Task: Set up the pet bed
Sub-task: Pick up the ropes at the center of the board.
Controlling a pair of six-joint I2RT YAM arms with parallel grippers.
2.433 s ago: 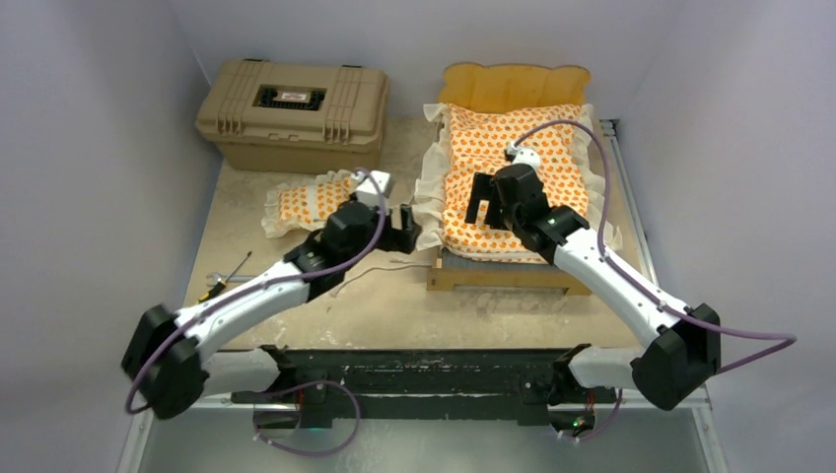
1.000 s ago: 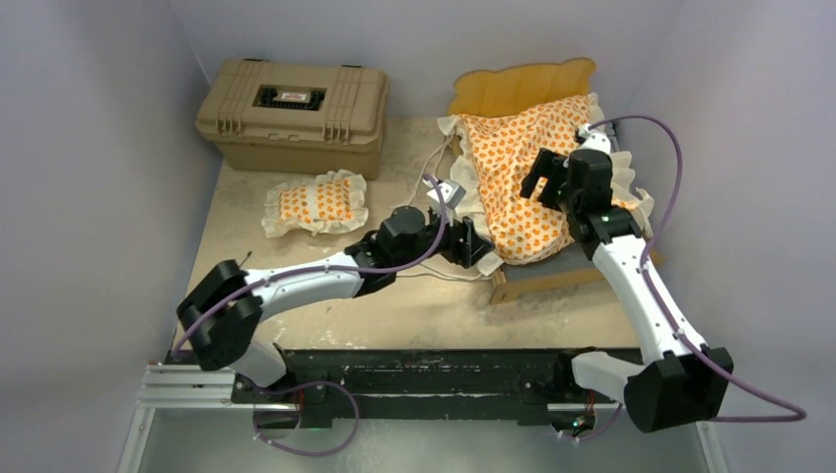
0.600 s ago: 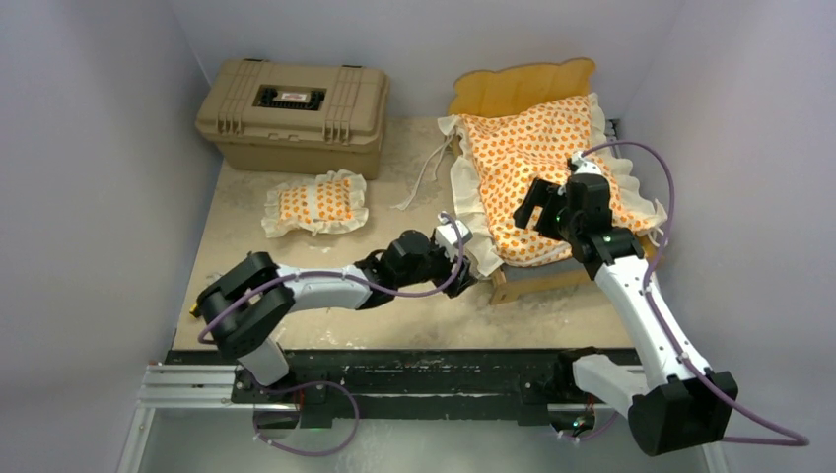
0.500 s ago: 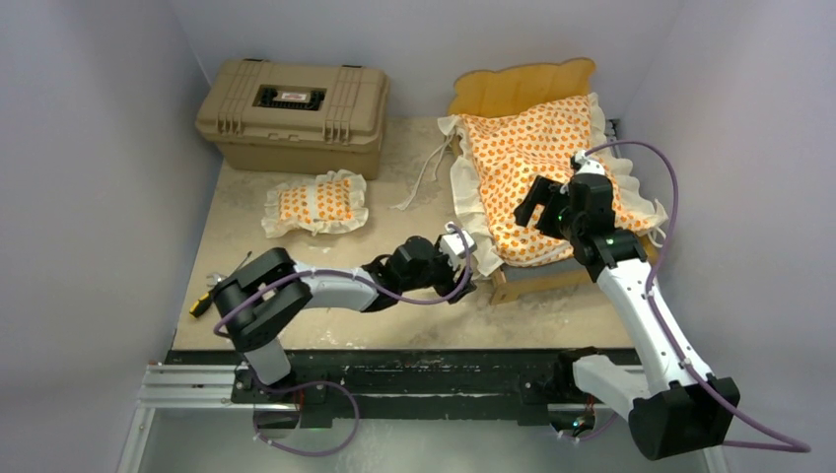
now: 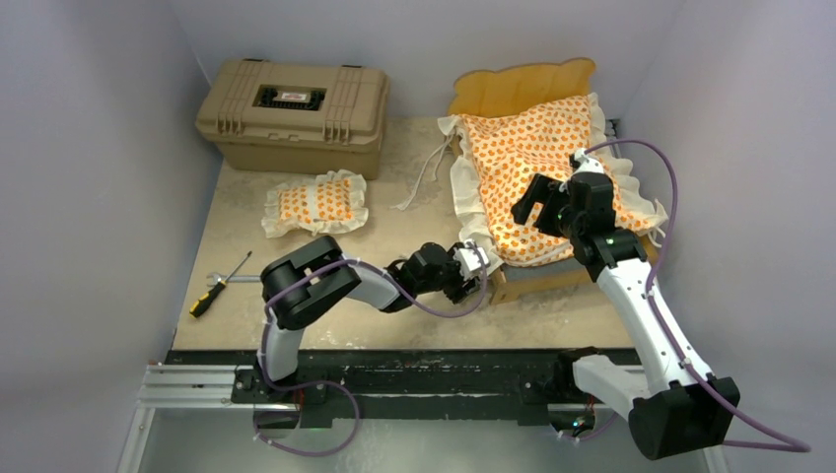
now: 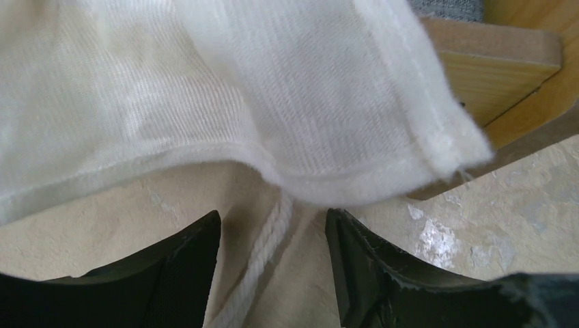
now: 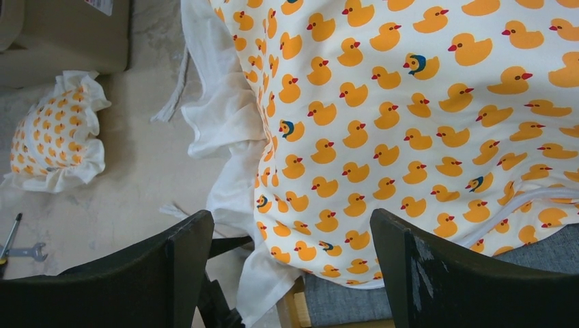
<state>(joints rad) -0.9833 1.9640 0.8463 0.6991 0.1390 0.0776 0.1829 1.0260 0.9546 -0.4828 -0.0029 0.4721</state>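
1. Beige mottled tabletop (image 5: 394, 212), pale lilac walls (image 5: 99, 148).
2. Duck-print mattress cushion (image 5: 522, 158) lying on light-wood frame (image 5: 518, 87).
3. Pillow (image 5: 317, 203) well left of frame.
4. Left gripper (image 6: 272, 229) at frame's near-left corner, fingers parted, empty.
5. Right gripper (image 7: 290, 232) above frame, fingers wide, empty.

One bed (image 5: 520, 87), one pillow (image 5: 315, 203), one case (image 5: 293, 113)

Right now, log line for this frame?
left tool: open at ruffle | right tool: open above mattress cushion | pillow: outside bed frame
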